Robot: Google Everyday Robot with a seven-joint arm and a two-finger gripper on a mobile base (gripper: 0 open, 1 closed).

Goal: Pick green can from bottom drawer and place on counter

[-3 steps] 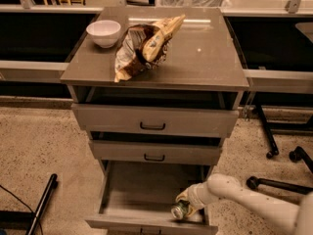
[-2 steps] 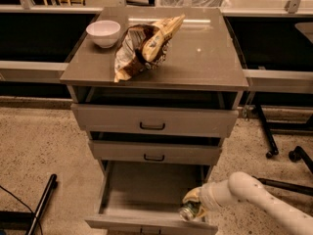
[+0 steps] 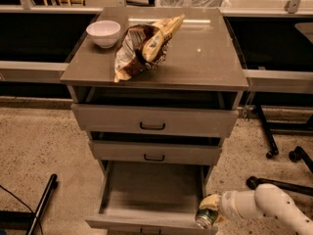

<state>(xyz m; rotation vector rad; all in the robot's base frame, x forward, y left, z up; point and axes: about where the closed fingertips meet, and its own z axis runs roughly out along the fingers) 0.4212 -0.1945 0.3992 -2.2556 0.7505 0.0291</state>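
Observation:
The green can (image 3: 204, 219), dark green with a silver end, is held in my gripper (image 3: 211, 207) at the front right corner of the open bottom drawer (image 3: 146, 192). The can is tilted and sits about level with the drawer's right rim. My white arm reaches in from the lower right. The drawer floor is bare. The counter (image 3: 205, 58) is the grey-brown cabinet top, well above the gripper.
A white bowl (image 3: 103, 33) and a brown-and-yellow chip bag (image 3: 144, 45) lie on the counter's left half. The two upper drawers (image 3: 152, 122) stand slightly open. Chair wheels (image 3: 271, 153) are at the right, and a black bar (image 3: 41, 204) lies on the floor at the left.
My gripper has moved right and slightly up with the can, from inside the drawer's right front area to its right front corner.

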